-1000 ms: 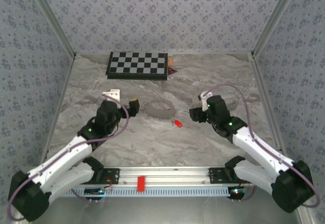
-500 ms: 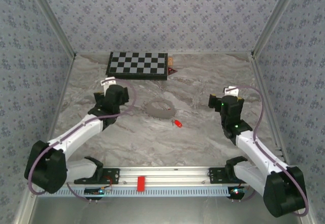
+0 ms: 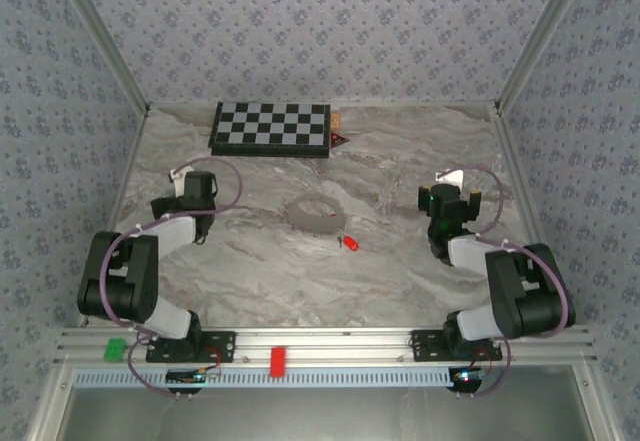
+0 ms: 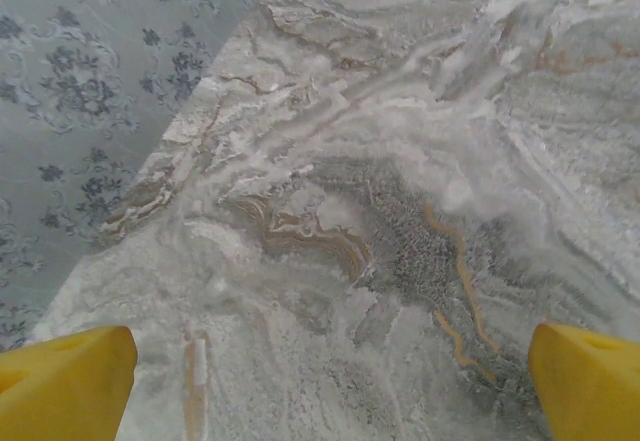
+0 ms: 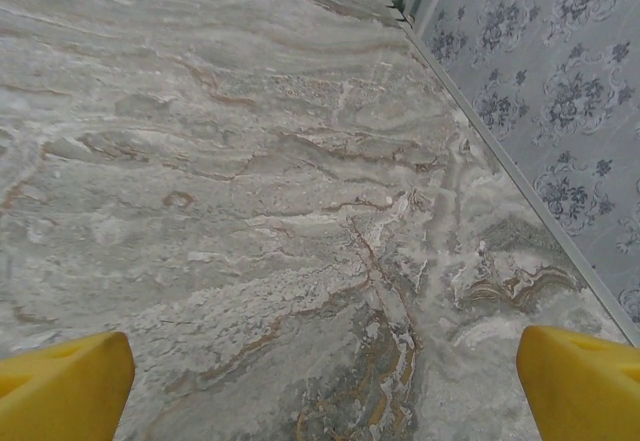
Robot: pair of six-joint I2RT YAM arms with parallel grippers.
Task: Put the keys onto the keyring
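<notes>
The left gripper is found well to the left of the work, low over the table. Its yellow fingers are spread wide apart, and nothing is held between them. Near the middle of the table the keyring is laid flat as a pale loop. Just beside it, on its near right side, the keys are seen as one small red spot; it cannot be told whether both lie there. The right gripper is found well to the right, also wide open and empty.

No key is yet threaded, but both arms are being drawn back from the middle to the sides. The threading would be done best if the ring is steadied by one gripper and a key is taken by its red head with the other, so that its hole is left free. The key is tiny and may slip from the pads.

The table is covered with a grey marbled sheet, against which the ring is weakly contrasted. Flower-papered walls are set around it, and a chequered board is placed at the far edge.
</notes>
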